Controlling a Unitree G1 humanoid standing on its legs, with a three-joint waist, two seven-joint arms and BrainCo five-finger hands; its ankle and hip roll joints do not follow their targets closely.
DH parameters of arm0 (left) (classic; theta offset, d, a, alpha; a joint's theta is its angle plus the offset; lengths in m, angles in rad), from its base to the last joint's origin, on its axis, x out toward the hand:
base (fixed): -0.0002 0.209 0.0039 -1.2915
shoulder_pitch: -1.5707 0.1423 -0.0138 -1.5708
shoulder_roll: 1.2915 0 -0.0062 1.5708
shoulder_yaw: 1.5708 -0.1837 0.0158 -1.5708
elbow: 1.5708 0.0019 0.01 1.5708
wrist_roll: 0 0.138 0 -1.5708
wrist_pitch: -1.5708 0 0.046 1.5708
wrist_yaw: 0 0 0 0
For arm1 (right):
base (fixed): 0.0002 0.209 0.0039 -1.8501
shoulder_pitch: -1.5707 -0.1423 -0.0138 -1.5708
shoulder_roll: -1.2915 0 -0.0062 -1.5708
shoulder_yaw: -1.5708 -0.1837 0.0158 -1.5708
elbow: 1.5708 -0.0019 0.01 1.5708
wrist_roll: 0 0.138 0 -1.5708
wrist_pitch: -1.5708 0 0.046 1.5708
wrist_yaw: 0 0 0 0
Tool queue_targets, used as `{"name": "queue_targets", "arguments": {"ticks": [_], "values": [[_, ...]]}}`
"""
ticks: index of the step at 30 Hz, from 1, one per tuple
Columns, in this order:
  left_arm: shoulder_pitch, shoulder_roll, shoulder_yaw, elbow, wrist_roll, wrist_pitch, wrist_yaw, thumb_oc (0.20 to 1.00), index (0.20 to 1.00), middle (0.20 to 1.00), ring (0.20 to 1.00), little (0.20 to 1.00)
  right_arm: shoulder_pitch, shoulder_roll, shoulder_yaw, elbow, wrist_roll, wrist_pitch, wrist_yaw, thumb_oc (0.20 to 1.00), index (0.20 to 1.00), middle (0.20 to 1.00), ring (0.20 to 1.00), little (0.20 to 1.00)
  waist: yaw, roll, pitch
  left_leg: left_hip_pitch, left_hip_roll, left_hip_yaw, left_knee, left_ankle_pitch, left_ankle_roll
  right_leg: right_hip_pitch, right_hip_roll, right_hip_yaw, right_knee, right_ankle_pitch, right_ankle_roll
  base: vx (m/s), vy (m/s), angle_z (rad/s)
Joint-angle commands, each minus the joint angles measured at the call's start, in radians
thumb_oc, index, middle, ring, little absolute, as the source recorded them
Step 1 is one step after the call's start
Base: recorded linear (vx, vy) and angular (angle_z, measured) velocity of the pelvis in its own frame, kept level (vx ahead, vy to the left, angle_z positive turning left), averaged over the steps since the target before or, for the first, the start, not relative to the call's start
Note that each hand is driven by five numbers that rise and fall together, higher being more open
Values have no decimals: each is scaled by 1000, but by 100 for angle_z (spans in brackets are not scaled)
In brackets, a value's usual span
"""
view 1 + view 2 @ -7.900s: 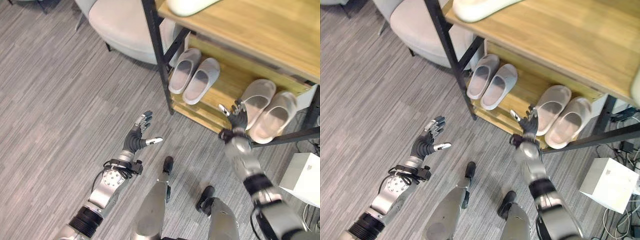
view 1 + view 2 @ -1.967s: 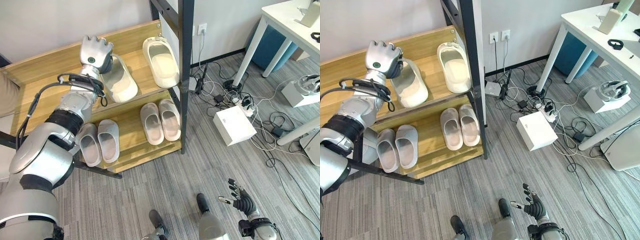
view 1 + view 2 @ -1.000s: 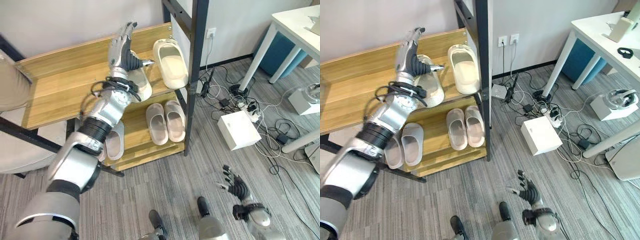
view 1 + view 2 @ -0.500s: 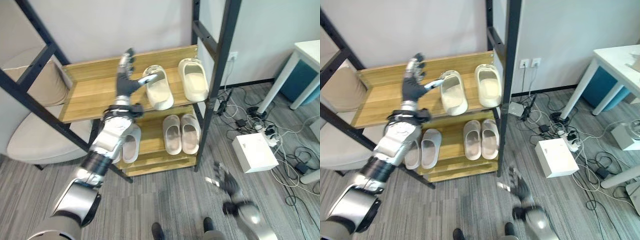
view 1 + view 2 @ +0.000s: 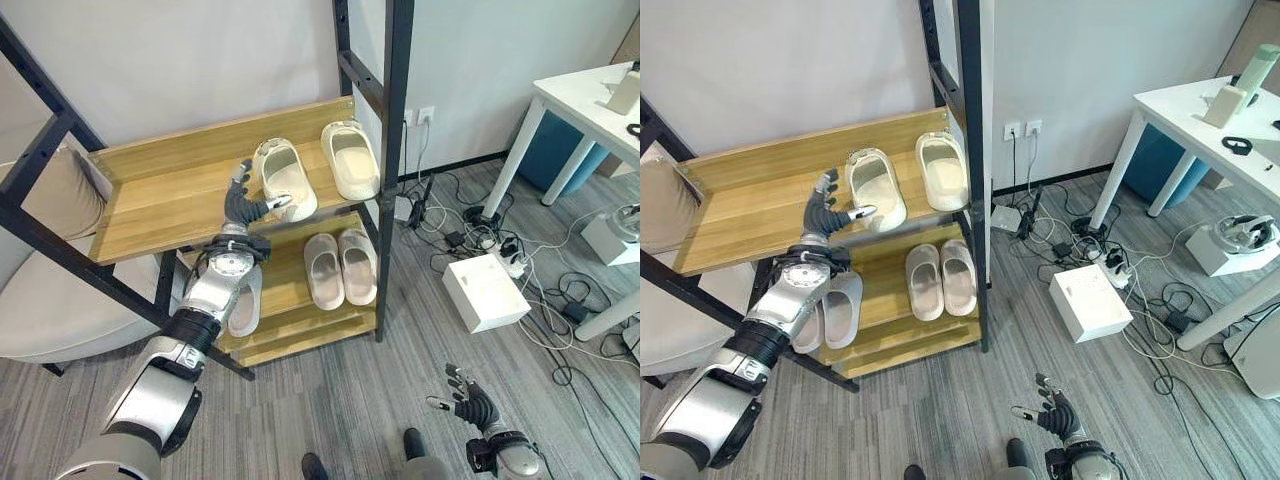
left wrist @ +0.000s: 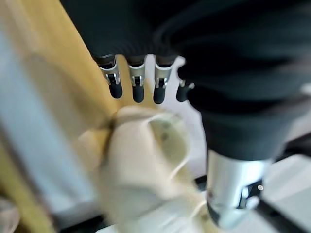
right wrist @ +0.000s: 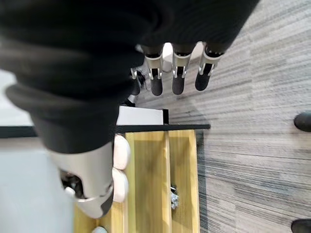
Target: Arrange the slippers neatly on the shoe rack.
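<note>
Left eye view: six slippers are sitting on the shoe rack (image 5: 150,200), two cream slippers (image 5: 283,178) up top, four grey ones below in two pairs. All lie lengthwise front to back across the shelf. The left hand (image 5: 243,205) is hovering just beside the left cream slipper, fingers spread. A chair (image 5: 60,300) is sitting left.

Right eye view: the right hand (image 5: 1056,418) is hanging low over the floor, fingers relaxed and apart, near a white box (image 5: 1085,302) and cables.

Left wrist view: fingers straight, cream slipper past them.
</note>
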State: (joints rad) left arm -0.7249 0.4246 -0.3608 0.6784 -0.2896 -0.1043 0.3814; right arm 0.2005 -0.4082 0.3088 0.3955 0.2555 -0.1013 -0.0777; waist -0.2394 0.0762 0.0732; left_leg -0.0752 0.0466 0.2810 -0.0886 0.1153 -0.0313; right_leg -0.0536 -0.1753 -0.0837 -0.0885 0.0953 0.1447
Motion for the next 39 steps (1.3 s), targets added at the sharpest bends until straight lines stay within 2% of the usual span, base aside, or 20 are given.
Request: {"name": "queue_targets", "arguments": {"ticks": [1, 5, 11, 21, 26, 32, 34, 36, 39], "values": [[-235, 33, 31, 114, 3, -15, -27, 1000, 1000, 1000, 1000, 1000, -73, 1, 5, -54, 1, -43, -9, 1000, 1000, 1000, 1000, 1000, 5, -30, 71, 83, 36, -48, 1, -122, -41, -20, -49, -23, 3, 2, 63, 0, 0, 0], [-284, 0, 17, 192, -47, -10, -51, 1000, 1000, 1000, 1000, 1000, -92, -4, 11, -71, 9, -44, -10, 1000, 1000, 1000, 1000, 1000, -1, -30, 81, 84, 38, -47, 1, -121, -41, -26, -48, -19, 4, 4, 62, 0, 0, 0], [-304, -38, 10, 203, -131, -27, -66, 1000, 1000, 1000, 1000, 1000, -99, -1, 18, -73, 20, -45, -14, 1000, 1000, 1000, 1000, 1000, -8, -30, 83, 93, 42, -44, 1, -122, -42, -21, -43, -20, 4, 0, 61, 5, -5, 0], [-262, -107, -25, 45, -215, -54, -99, 1000, 1000, 1000, 1000, 1000, -104, 10, 9, -61, 47, -34, -15, 1000, 1000, 1000, 1000, 1000, -6, -26, 77, 95, 44, -48, 1, -125, -41, -15, -42, -26, 2, -4, 57, -2, 0, 1], [-204, -158, -60, -72, -308, -58, -149, 1000, 1000, 1000, 1000, 1000, -123, 29, 10, -38, 72, -13, -15, 1000, 1000, 1000, 1000, 1000, 5, -23, 65, 94, 45, -57, 1, -124, -41, -4, -42, -35, 1, -9, 54, -24, -4, 12], [-206, -122, -13, 1, -273, -49, -118, 1000, 1000, 1000, 1000, 1000, -115, 38, 14, -37, 66, -12, -8, 1000, 1000, 1000, 1000, 1000, 12, -31, 37, 98, 52, -65, 1, -118, -45, 8, -34, -44, 1, -15, 50, -19, -20, 1], [-202, -108, 30, 8, -238, -61, -66, 1000, 1000, 1000, 1000, 1000, -103, 47, 13, -31, 69, -18, -9, 1000, 1000, 1000, 1000, 1000, 18, -38, 23, 100, 58, -68, 1, -114, -49, 12, -30, -51, 1, -18, 48, -35, -31, -1], [-180, -102, 57, -35, -221, -80, -34, 1000, 1000, 1000, 1000, 1000, -102, 50, 12, -22, 71, -23, -10, 1000, 1000, 1000, 1000, 1000, 24, -44, 15, 98, 61, -74, 1, -110, -51, 16, -26, -56, 1, -20, 45, -30, -33, 0], [-101, -85, 76, -209, -237, -127, -33, 1000, 1000, 1000, 1000, 1000, -99, 59, 9, 1, 83, -30, -8, 1000, 1000, 1000, 1000, 1000, 39, -52, 1, 95, 64, -83, 1, -103, -55, 20, -21, -64, 1, -22, 44, -36, -28, 3]]}}
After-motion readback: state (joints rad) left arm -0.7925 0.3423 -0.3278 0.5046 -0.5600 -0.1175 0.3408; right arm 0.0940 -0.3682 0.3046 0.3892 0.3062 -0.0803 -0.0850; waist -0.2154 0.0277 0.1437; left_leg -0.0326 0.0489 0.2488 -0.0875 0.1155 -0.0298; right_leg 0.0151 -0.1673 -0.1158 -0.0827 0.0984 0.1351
